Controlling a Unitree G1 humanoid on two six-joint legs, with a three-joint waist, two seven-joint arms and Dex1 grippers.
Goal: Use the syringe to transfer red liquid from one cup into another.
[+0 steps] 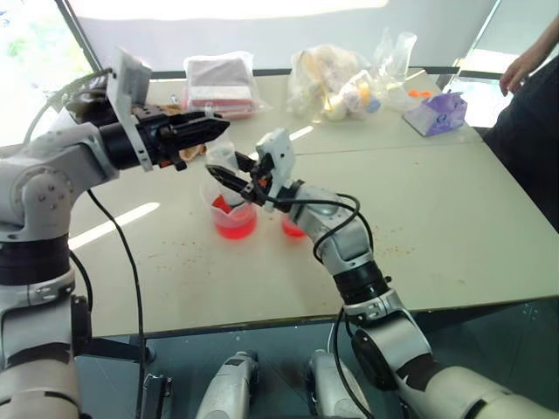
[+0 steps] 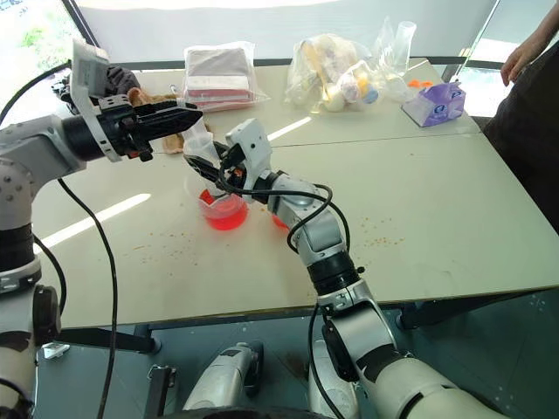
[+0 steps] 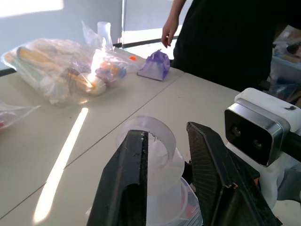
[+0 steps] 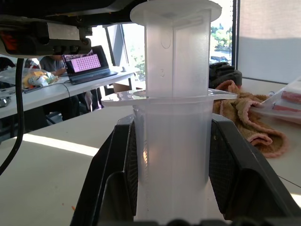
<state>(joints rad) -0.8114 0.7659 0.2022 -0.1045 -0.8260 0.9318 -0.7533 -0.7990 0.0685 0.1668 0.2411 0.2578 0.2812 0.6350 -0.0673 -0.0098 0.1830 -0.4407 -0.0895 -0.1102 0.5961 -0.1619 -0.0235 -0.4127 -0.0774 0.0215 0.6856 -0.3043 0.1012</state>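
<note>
Behind syringe [image 4: 171, 155], laptop [image 4: 87, 63] on desk [image 4: 28, 101]

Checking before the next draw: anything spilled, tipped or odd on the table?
No puddle or tipped cup visible. The beaker and smaller cup both stand upright with red liquid inside. Small orange-brown specks dot the table around them; whether drips or crumbs is unclear. The syringe is upright in the right gripper.

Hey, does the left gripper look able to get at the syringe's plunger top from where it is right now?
Probably yes. The left gripper hovers right at the plunger top, fingers apart on either side with it in between. The right gripper clamps the syringe lower, on the barrel, upright over the beaker, leaving the plunger free.
</note>
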